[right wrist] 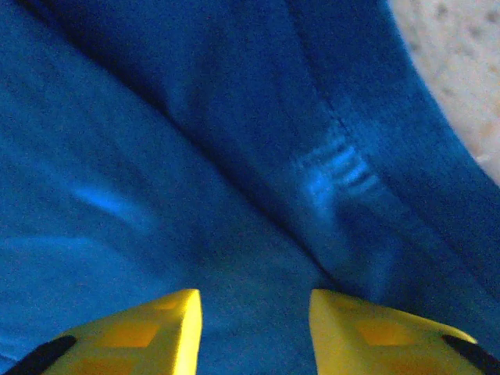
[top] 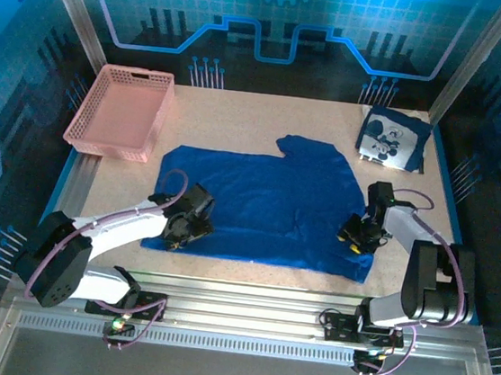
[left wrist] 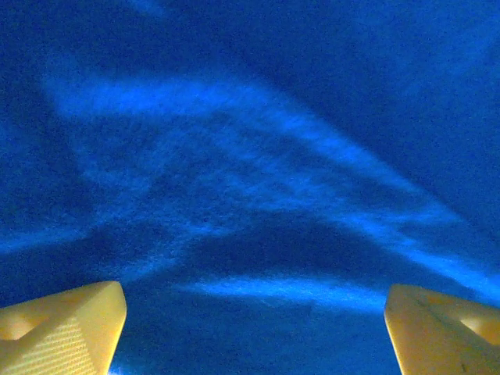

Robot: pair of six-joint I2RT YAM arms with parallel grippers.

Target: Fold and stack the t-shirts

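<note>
The left gripper (left wrist: 250, 316) has its jaws wide apart and holds nothing; it is low over the near left part of the spread t-shirt (top: 267, 198). The right gripper (right wrist: 254, 316) is about half open over a fold near the shirt's right edge. A folded t-shirt (top: 392, 140) with a cartoon print lies at the table's (top: 241, 114) far right corner, and a pink basket (top: 123, 110) stands far left.

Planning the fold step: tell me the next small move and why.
Probably finish opening the right hand and move both open hands to the shirt's far edge to grip there. The left hand and right hand sit low over the near side of the spread t-shirt, fingers apart with fabric between them, nothing pinched yet; gripping comes before lifting for a fold.
</note>
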